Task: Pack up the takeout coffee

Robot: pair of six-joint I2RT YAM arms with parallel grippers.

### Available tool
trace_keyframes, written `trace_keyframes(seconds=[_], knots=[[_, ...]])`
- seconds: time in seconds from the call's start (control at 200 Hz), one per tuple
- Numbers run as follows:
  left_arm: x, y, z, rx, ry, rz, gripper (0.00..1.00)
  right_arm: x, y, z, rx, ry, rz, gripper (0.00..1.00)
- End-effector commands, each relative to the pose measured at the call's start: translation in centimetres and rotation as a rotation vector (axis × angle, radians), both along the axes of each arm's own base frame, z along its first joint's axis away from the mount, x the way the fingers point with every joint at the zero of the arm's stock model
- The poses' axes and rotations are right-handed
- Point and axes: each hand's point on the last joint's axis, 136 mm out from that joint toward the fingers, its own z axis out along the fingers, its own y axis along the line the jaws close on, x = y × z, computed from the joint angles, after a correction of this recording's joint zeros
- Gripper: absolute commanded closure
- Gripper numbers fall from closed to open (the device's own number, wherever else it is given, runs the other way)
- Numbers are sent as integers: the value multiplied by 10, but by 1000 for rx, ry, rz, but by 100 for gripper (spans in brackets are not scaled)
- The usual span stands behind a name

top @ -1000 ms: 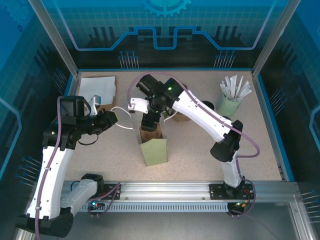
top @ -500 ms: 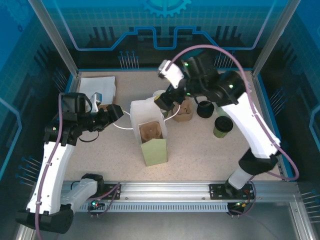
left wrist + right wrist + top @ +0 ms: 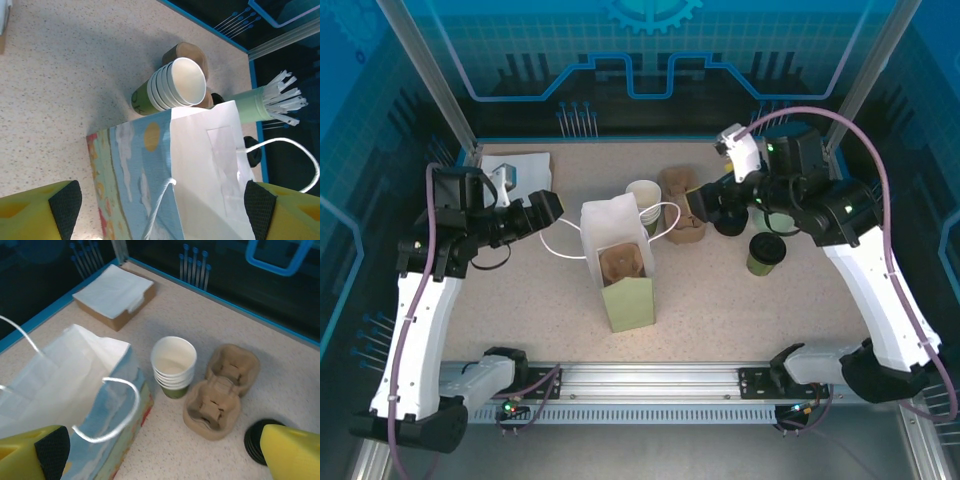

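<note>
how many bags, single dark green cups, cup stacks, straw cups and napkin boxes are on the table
paper bag: 1
dark green cup: 1
nested cup stack: 1
straw cup: 1
napkin box: 1
total: 5

No readable text — no labels

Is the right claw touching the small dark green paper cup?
Apart. Top view: stacked black lids lie between right claw and small dark green paper cup.
</note>
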Motion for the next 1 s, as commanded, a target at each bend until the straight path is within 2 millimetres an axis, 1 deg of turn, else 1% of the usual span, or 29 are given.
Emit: trace_keyframes(seconds=[0.0,0.07,0.17,0.345,0.52,0.63,0.83,0.996], knots=[[-6,4,4,69,-4,-28,13,-3,-22,1,47,8,-92,0],[-7,4,3,72,0,-33,13,-2,-31,-7,47,29,-128,0],[-7,3,1,71,4,-37,14,-1,-37,-13,52,39,-150,0],[-5,2,0,83,7,-50,14,1,-36,-16,59,44,-143,0],[-3,6,12,133,-10,-61,15,2,-33,-21,64,57,-135,0],[0,7,16,190,-4,-74,15,2,-33,-25,65,62,-138,0],[8,3,23,275,-6,-108,16,3,-33,-34,61,86,-148,0],[18,-7,27,363,-1,-161,16,4,-41,-40,35,87,-185,0]])
